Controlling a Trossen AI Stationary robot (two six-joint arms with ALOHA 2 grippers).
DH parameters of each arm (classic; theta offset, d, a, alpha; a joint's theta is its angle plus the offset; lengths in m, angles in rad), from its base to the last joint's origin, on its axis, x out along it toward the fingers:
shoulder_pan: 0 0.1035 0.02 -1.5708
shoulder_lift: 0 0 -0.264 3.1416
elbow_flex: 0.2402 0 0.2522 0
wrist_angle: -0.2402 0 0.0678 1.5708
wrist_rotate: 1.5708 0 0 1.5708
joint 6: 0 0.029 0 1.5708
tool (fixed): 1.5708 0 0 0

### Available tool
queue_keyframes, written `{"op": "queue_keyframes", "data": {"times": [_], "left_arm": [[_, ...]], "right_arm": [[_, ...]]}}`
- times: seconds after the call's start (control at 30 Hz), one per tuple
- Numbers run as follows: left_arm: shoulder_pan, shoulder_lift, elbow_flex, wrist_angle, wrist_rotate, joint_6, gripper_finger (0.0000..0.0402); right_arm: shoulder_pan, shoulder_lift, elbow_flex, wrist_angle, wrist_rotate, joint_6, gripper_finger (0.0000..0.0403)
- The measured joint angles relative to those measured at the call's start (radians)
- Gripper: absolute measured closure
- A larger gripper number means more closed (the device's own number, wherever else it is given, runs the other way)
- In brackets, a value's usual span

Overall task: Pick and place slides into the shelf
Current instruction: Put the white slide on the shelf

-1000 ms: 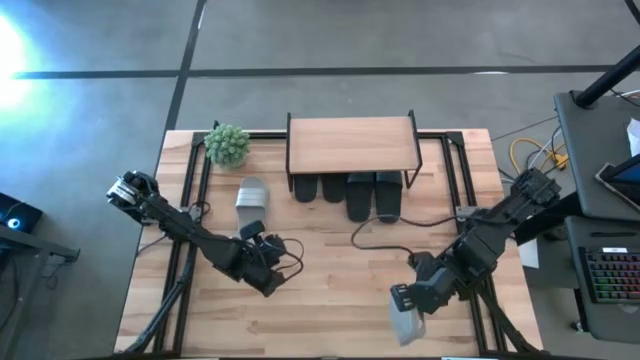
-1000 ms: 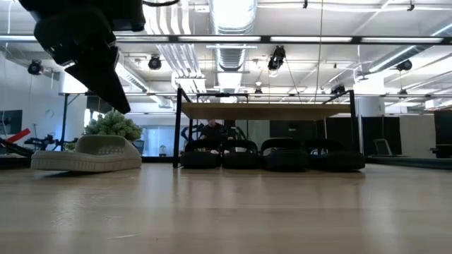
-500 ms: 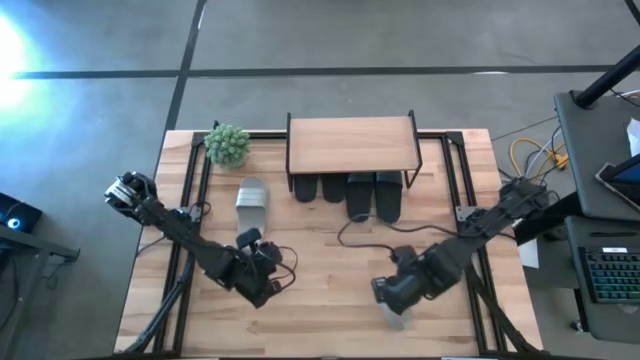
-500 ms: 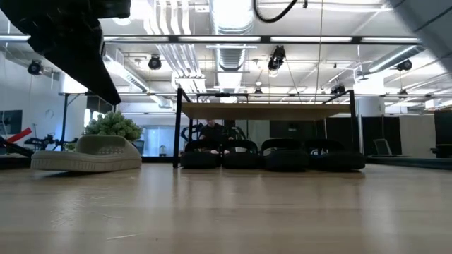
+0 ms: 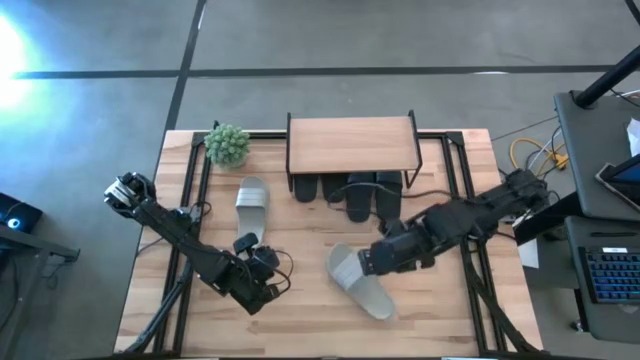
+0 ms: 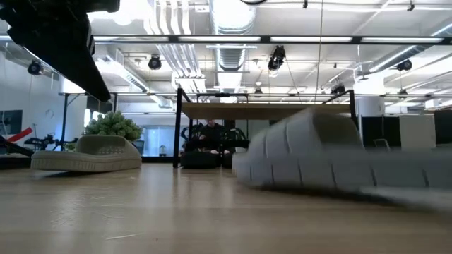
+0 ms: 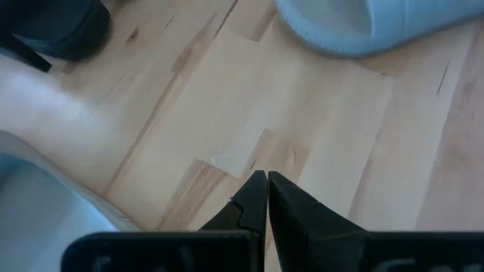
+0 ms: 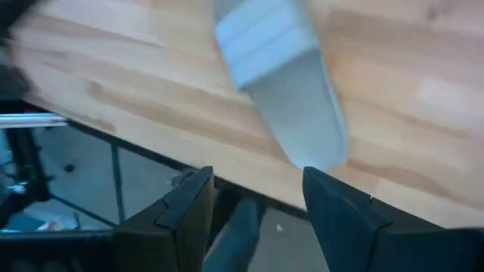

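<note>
1. Where the tabletop (image 5: pixel 310 310) nears its front edge, a light grey slide (image 5: pixel 360 283) lies flat and angled, free of any grip; in the low view it shows large and blurred (image 6: pixel 318 159).
2. Right gripper (image 5: pixel 368 262) is just behind that slide, fingers spread wide and holding nothing; the right wrist view shows both fingers (image 8: pixel 189 208) apart, with the slide (image 8: pixel 283 98) beyond them on the wood.
3. Left gripper (image 5: pixel 262 290) hangs over the front-left part of the table, fingers (image 7: pixel 253 200) pressed together, empty.
4. Second light grey slide (image 5: pixel 251 203) rests farther back on the left, well apart from the right gripper; low view shows it sitting flat (image 6: pixel 88 154).
5. Shelf (image 5: pixel 350 143) stands at the back centre. Black slides (image 5: pixel 345 190) sit in a row beneath its top board, toes poking out toward the front; the right arm crosses over some of them.
6. Small green plant (image 5: pixel 228 145) sits at the back left, beside the shelf.
7. Beyond the table, low view: a person (image 6: pixel 210 134) sits in the room behind the shelf.
</note>
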Motion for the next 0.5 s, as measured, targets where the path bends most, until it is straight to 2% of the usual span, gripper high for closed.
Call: {"op": "queue_keyframes", "data": {"times": [0.17,0.27,0.37,0.5], "left_arm": [[-0.001,0.000,0.000,0.022,-0.022,-0.002,0.0402],[-0.001,0.003,-0.009,0.108,-0.025,-0.003,0.0402],[0.002,0.035,-0.035,0.268,-0.031,0.011,0.0402],[0.039,0.116,-0.099,0.572,-0.015,0.086,0.0402]], "right_arm": [[-0.031,-0.021,0.092,-0.091,0.116,-0.067,0.0200],[-0.029,-0.021,0.145,-0.196,0.141,-0.106,0.0200],[-0.009,-0.022,0.154,-0.270,0.109,-0.169,0.0200],[0.034,-0.014,0.107,-0.309,0.048,-0.296,0.0200]]}}
